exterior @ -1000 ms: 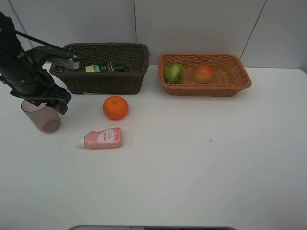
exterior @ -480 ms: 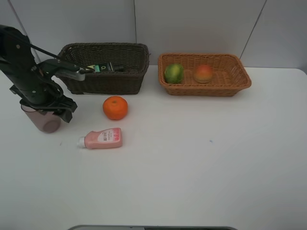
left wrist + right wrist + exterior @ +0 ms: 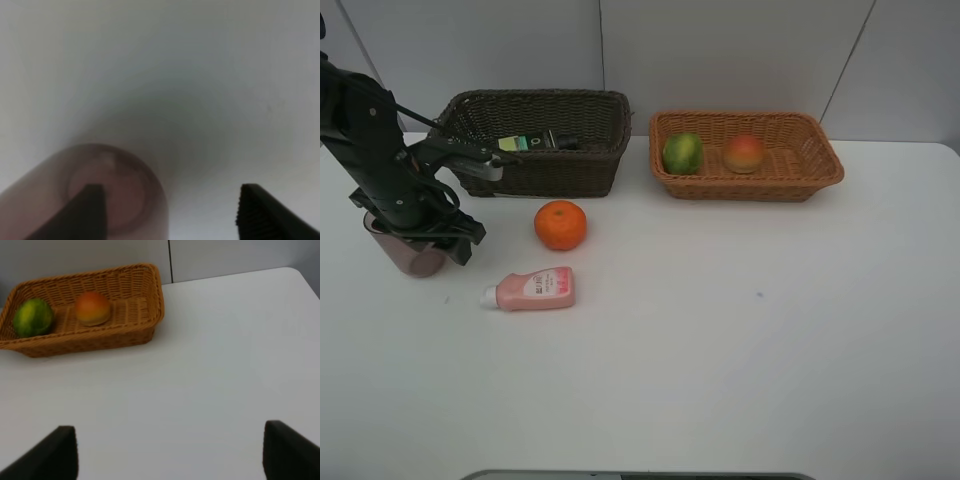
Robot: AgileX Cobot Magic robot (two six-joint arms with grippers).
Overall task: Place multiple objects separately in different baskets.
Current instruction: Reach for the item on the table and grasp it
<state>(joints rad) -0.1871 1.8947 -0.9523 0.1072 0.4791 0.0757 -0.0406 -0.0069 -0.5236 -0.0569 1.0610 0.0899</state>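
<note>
The mauve cup [image 3: 410, 256] stands upright at the left edge of the table [image 3: 740, 340], and the left gripper [image 3: 171, 190] hangs right over it with its jaws wide apart. From the wrist camera, one finger [image 3: 91, 210] sits over the cup's mouth while the other is well out to the side above bare table, so the cup is off-centre between them; I cannot tell whether that finger touches the cup. Just right of the cup lie the orange [image 3: 560, 224] and, nearer, the pink bottle [image 3: 532, 289] on its side. The dark basket [image 3: 535, 172] behind them holds the pump bottle [image 3: 535, 142]. To the right, the tan basket [image 3: 750, 188] holds the green fruit [image 3: 683, 152] and the peach [image 3: 745, 152]. The right gripper [image 3: 172, 440] is over empty table near that basket, jaws apart, holding nothing.
</note>
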